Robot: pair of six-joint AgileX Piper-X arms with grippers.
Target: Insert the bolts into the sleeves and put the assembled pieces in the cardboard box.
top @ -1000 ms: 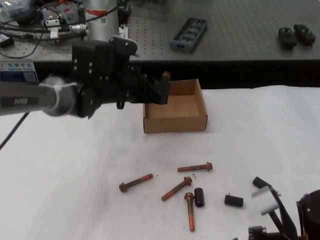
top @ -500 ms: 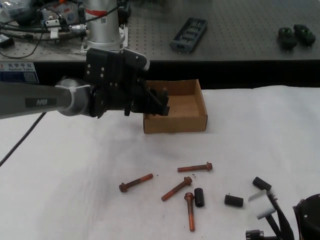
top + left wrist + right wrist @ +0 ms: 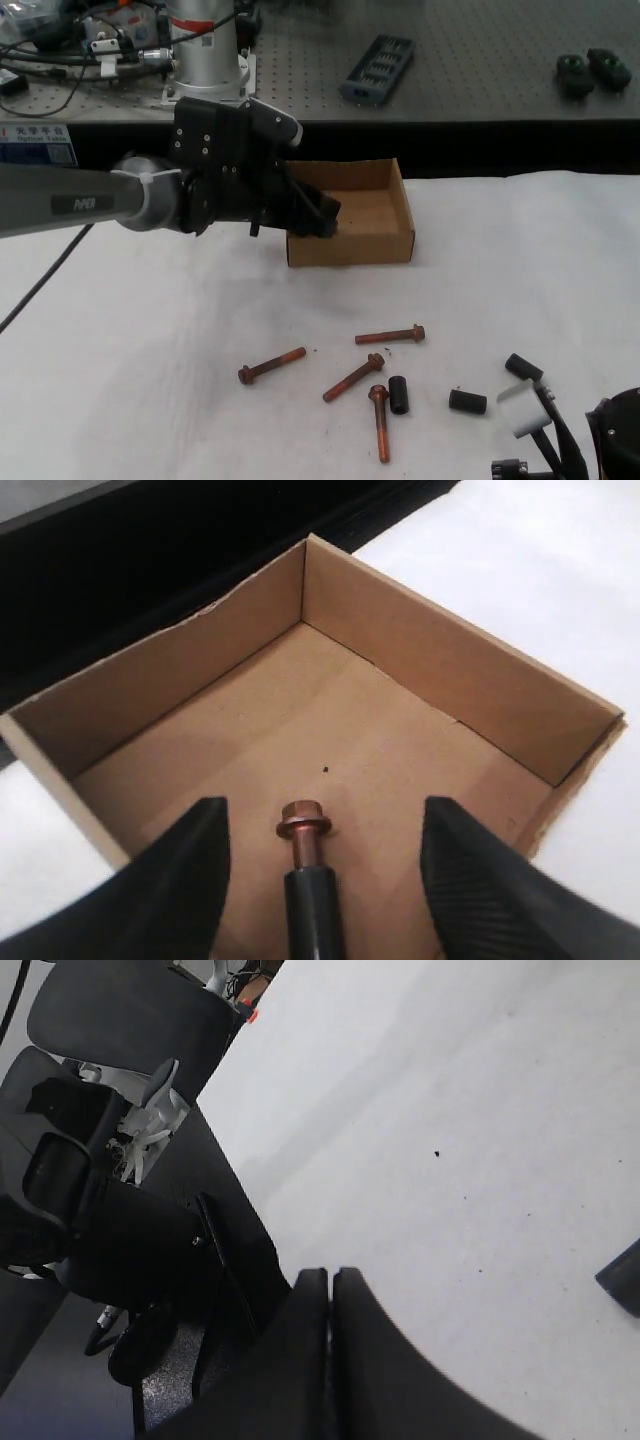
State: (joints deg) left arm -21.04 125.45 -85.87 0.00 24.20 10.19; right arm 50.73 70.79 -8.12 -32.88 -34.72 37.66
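Cloth (image 3: 120,350) of white covers the bench under the cardboard box (image 3: 350,245). The left gripper (image 3: 328,212) hangs over the box's near left corner, jaws wide apart. An assembled piece (image 3: 312,900), a bolt in a black sleeve, lies inside the box between them, unclamped. Four loose bolts (image 3: 272,366) lie on the cloth well nearer than the box, with two black sleeves (image 3: 398,394) to their right. The right gripper (image 3: 330,1276), nearer and right of the box, has its jaws pressed together.
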